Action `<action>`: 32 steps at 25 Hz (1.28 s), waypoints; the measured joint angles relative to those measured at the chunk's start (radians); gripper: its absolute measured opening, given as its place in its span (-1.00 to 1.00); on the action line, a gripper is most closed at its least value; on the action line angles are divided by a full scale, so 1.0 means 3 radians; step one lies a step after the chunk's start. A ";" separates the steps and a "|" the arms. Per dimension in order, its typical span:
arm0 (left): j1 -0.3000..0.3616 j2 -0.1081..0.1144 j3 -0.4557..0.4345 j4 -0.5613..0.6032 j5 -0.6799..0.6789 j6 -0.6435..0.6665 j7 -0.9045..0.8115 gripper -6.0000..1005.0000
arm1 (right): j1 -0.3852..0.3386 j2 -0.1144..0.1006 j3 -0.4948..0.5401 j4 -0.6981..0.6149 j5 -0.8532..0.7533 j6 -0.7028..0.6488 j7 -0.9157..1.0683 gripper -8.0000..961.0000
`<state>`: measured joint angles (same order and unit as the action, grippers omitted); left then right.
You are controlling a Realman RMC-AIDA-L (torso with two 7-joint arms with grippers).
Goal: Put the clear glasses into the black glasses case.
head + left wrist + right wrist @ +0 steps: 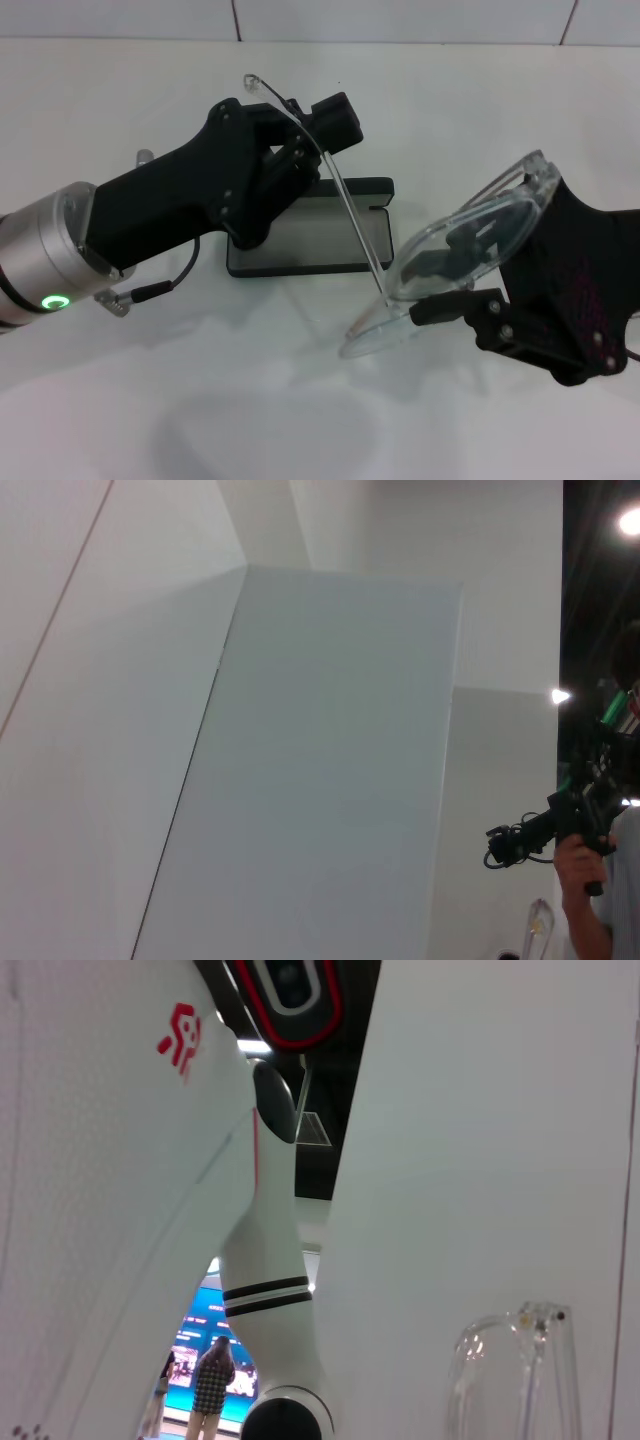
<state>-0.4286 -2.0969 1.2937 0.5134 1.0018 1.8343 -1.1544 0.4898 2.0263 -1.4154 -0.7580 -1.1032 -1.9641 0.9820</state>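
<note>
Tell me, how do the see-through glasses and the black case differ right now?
The clear glasses are transparent and held up off the table by both grippers: the left gripper grips one long arm, the right gripper grips the front. The black glasses case is opaque matte black, lies flat on the white table, and lies open with nothing inside. Both are about the same length.

Colourless, see-through plastic is seen on the glasses (470, 250). Matte black is shown on the case (310, 235), with grey lining inside. Both grippers, left (300, 135) and right (450, 290), are finished in black; the table (300, 400) is plain white.
</note>
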 joint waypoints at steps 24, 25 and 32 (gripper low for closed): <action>-0.0041 0.0002 0.0191 0.0032 -0.0116 0.0089 0.0009 -0.86 | 0.0048 0.0000 -0.0079 0.0036 0.0009 0.0419 0.0038 -0.76; -0.0042 0.0003 0.0198 0.0033 -0.0123 0.0089 0.0011 -0.86 | 0.0050 0.0000 -0.0079 0.0037 0.0010 0.0439 0.0046 -0.76; -0.0044 0.0005 0.0206 0.0038 -0.0146 0.0088 0.0020 -0.86 | 0.0057 0.0000 -0.0078 0.0038 0.0012 0.0487 0.0065 -0.76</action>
<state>-0.4418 -2.0954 1.3555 0.5246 0.9579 1.8608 -1.1486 0.5070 2.0263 -1.4390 -0.7466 -1.0996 -1.8178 1.0017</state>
